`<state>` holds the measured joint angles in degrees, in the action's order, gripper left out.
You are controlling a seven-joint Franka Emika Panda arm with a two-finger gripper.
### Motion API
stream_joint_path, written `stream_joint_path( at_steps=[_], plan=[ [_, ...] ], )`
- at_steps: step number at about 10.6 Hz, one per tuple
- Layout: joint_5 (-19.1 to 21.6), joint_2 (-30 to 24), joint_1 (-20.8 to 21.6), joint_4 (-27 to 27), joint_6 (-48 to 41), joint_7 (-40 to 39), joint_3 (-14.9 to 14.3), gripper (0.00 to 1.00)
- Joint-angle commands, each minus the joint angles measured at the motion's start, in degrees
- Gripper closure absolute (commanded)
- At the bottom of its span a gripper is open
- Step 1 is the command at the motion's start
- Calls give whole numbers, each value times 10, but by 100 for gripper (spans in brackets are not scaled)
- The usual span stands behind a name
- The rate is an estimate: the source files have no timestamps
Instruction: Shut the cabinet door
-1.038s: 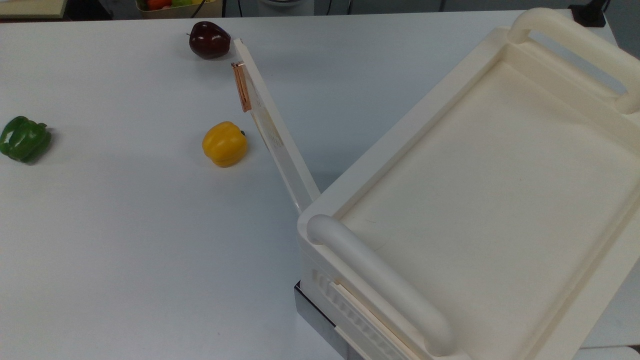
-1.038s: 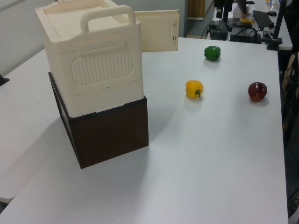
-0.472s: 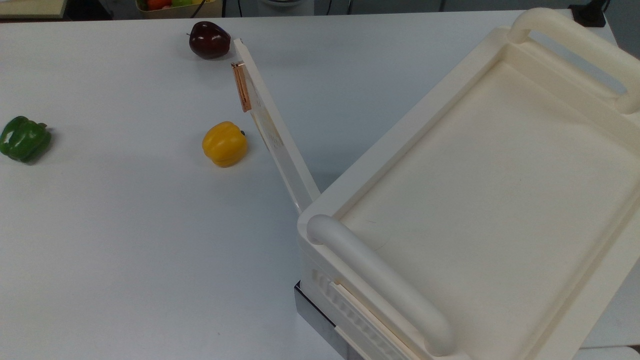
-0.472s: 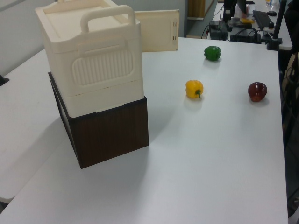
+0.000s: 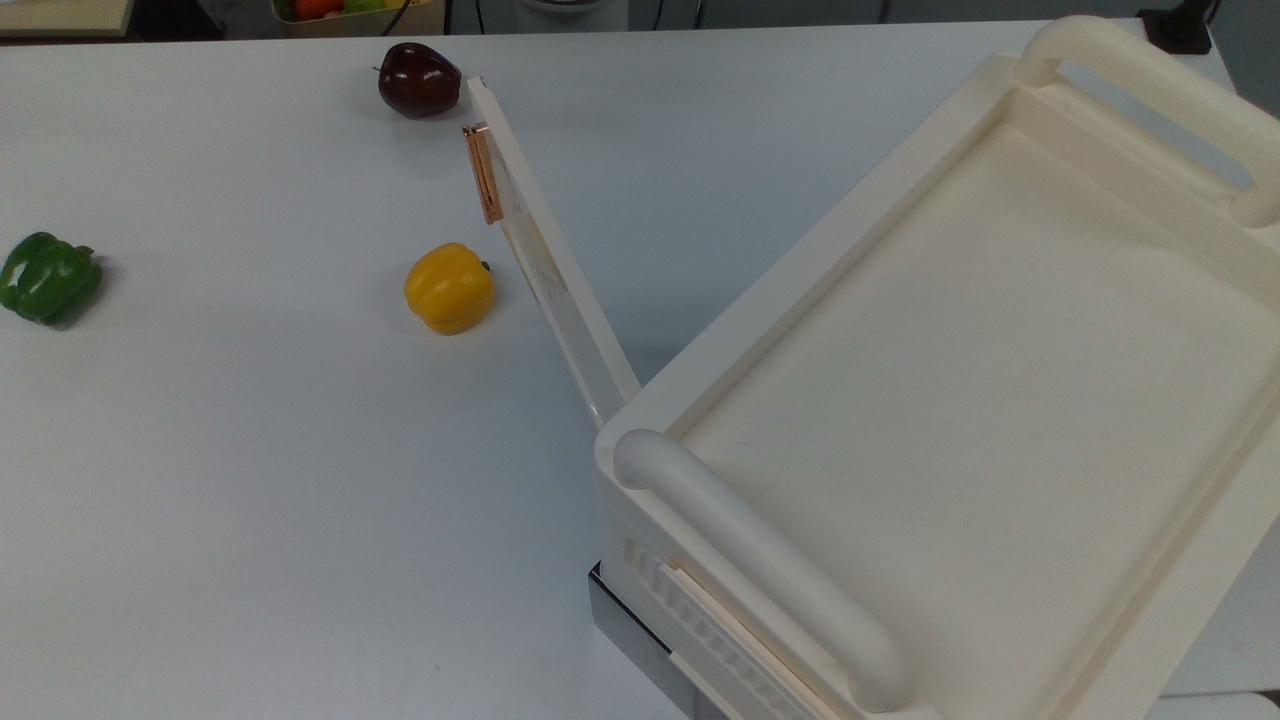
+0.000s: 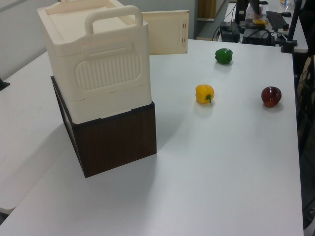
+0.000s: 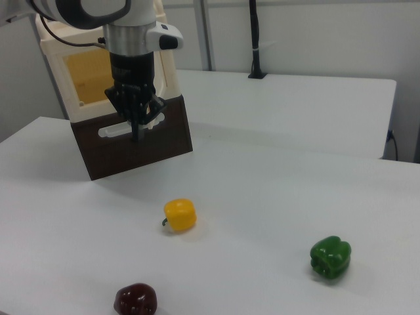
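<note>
The cabinet (image 5: 960, 380) is a large cream-white box with a recessed top and two thick tube handles. It fills the top view's right and stands on a dark brown box (image 6: 115, 140). The cabinet door (image 5: 545, 265) stands wide open, swung out from the near corner toward the top view's upper left. Its copper handle strip (image 5: 486, 175) sits near the free edge. The left view has the door (image 6: 165, 32) sticking out behind the cabinet (image 6: 98, 64). In the right view my gripper (image 7: 136, 131) hangs shut and holding nothing, in front of the cabinet (image 7: 52, 69).
A yellow pepper (image 5: 449, 287) lies on the white table just beside the open door. A dark red apple (image 5: 419, 79) lies near the door's free end, and a green pepper (image 5: 48, 277) far off at the top view's left. The brown box carries a white handle (image 7: 121, 130).
</note>
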<state>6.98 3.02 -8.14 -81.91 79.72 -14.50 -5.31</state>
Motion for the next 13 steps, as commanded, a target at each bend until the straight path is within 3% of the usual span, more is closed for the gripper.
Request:
stream_joint_path(
  at_steps=[1, 7, 9, 13],
  plan=[
    [21, -8, 6, -10, -2, -13, -3, 100],
    [62, 45, 14, -12, 121, -150, 6, 100],
    [60, 59, 48, -12, 190, -207, 5, 100],
    [59, 68, 78, -11, 300, -318, 5, 100]
  ],
)
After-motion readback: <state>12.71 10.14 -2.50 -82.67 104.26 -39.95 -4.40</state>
